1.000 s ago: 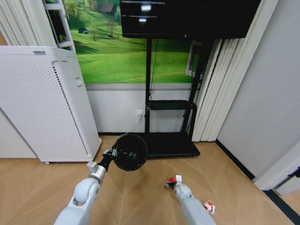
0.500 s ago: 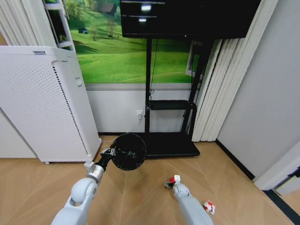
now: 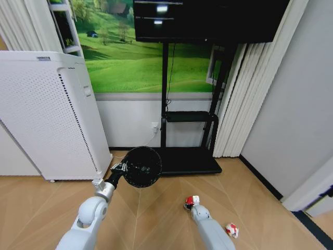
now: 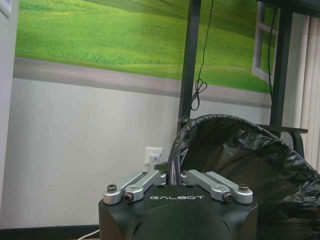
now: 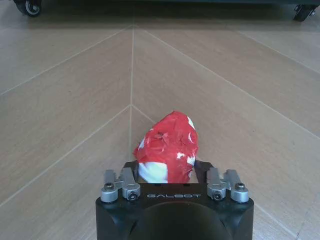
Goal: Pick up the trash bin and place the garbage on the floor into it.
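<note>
Both tools [image 4: 171, 175] [image 5: 167, 172] (marked GALBOT) seemingly gripping: bin [image 3: 142, 166], wad [image 5: 167, 147].

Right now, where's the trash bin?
In the head view the bin is held off the floor by the left gripper, left of centre, before the air purifier and TV stand.

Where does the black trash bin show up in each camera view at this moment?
Head view: trash bin left of centre, held up by the left gripper at its rim.
Left wrist view: bin close up, black liner showing.
Right wrist view: floor and a red-and-white wad in the right gripper.
Shared landmark: green meadow wall picture.
</note>
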Tool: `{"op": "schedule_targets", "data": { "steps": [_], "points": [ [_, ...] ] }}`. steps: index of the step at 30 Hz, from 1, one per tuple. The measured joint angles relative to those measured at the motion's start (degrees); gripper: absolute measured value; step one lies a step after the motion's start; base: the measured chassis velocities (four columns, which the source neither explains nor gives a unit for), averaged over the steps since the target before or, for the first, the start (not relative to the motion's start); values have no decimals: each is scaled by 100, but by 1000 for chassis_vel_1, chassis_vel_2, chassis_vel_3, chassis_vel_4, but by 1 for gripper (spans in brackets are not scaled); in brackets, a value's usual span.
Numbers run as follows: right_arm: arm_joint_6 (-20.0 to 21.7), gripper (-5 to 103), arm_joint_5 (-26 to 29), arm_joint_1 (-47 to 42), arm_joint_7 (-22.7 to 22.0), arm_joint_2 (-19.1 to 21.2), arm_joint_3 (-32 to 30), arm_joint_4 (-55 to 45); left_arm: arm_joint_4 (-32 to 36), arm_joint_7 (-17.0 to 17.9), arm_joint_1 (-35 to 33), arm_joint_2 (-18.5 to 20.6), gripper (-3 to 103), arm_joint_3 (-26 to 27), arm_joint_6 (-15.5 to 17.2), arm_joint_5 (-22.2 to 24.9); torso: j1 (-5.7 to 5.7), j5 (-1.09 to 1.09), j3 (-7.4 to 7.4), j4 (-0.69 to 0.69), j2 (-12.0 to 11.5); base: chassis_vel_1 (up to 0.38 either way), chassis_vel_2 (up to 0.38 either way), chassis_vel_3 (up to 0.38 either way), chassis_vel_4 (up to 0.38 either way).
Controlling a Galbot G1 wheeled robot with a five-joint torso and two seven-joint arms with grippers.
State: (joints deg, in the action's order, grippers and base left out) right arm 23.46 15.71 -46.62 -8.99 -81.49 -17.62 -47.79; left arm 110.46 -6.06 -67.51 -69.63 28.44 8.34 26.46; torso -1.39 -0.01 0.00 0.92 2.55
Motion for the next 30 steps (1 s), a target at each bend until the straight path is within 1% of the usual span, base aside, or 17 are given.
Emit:
{"op": "schedule_targets", "data": {
  "steps": [1, 4, 5, 7, 8, 10, 11, 13, 16, 18, 20, 21, 23, 26, 27, 28, 30],
  "points": [
    [0, 57, 0, 0, 0, 0, 0, 0, 0, 0, 0, 0, 7, 0, 0, 0, 0, 0, 0, 0, 0, 0, 0, 0, 0],
    [-3, 46, 3, -25, 7, 11, -3, -34, 3, 0, 0, -8, 7, -7, 10, -9, 0, 2, 0, -1, 0, 0, 0, 0, 0],
    [-3, 46, 3, -25, 7, 11, -3, -34, 3, 0, 0, -8, 7, -7, 10, -9, 0, 2, 0, -1, 0, 0, 0, 0, 0],
    [-3, 36, 8, -109, 6, 34, -24, -167, 18, 2, -4, -12, 7, -10, 18, -12, 0, 2, 0, 0, 0, 0, 0, 0, 0],
    [-3, 36, 8, -109, 6, 34, -24, -167, 18, 2, -4, -12, 7, -10, 18, -12, 0, 2, 0, 0, 0, 0, 0, 0, 0],
    [-3, 25, 33, -236, 3, 85, -69, -382, 25, 3, -14, -20, 7, -10, 19, -16, 0, 1, 0, 0, 0, 0, 0, 0, 0],
    [-3, 25, 33, -236, 3, 85, -69, -382, 25, 3, -14, -20, 7, -10, 19, -16, 0, 1, 0, 0, 0, 0, 0, 0, 0],
    [-7, 14, 40, -346, 1, 168, -77, -530, 34, 4, -27, -31, 7, -8, 21, -23, 0, 1, 0, 0, 0, 0, 0, 0, 0],
    [-21, 4, 53, -372, -7, 175, -114, -625, 39, 3, -28, -39, 7, -12, 21, -28, 0, 1, 0, 1, 0, 0, 0, 0, 0],
    [-72, 1, 115, -379, -6, 175, -108, -689, 39, 3, -27, -49, 7, -26, 21, -39, 0, 1, 0, 0, 0, 0, 0, 0, 0],
    [-199, 12, 140, -341, 53, 149, -71, -730, 38, 2, -21, -68, 7, -47, 21, -53, 0, 1, 0, 1, 0, 0, 0, 0, 0],
    [-199, 12, 140, -341, 53, 149, -71, -730, 38, 2, -21, -68, 7, -47, 21, -53, 0, 1, 0, 1, 0, 0, 0, 0, 0],
    [-264, 23, 156, -202, 92, 88, -40, -731, 36, 3, -23, -79, 7, -56, 22, -62, 0, 1, 0, 0, 0, 0, 0, 0, 0],
    [-272, 28, 166, -152, 113, 69, -21, -737, 36, 5, -28, -80, 7, -55, 22, -62, 0, 0, 0, -1, 0, 0, 0, 0, 0],
    [-286, 34, 182, -104, 150, 53, 21, -754, 36, 14, -43, -77, 7, -51, 23, -63, 0, 0, 0, 0, 0, 0, 0, 0, 0],
    [-318, 50, 179, 96, 224, -40, 154, -718, 60, 29, -83, -50, 7, -32, 38, -64, 0, 0, 0, 0, 0, 0, 0, 0, 0],
    [-344, 61, 73, 289, 235, -176, 206, -559, 84, 51, -103, -24, 7, -22, 44, -64, 0, 0, 0, -1, 0, 0, 0, 0, 0]
  ]
}}
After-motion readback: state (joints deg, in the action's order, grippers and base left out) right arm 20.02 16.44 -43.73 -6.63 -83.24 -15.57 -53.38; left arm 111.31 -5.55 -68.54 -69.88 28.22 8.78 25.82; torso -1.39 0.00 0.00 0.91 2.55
